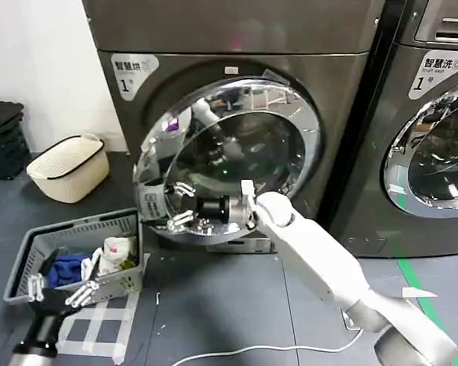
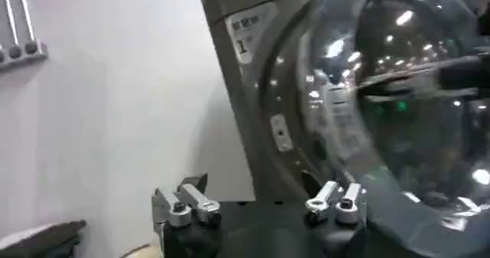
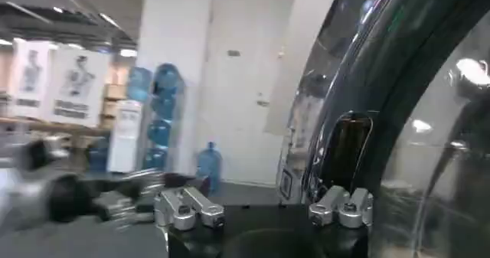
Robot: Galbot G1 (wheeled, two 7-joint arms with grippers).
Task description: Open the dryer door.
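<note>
Already the dryer door (image 1: pixel 229 156) has swung partway out from the dryer (image 1: pixel 237 46), but it is not wide open yet, so I think more pulling is left. The right gripper (image 1: pixel 182 206) sits at the door's lower left rim, with its fingers spread wide and nothing held between them. The shiny rim is just beside one finger, maybe touching; I cannot tell. The left gripper (image 1: pixel 61 291) waits near, low on the left, over the gray basket (image 1: pixel 23 263), also spread wide.
</note>
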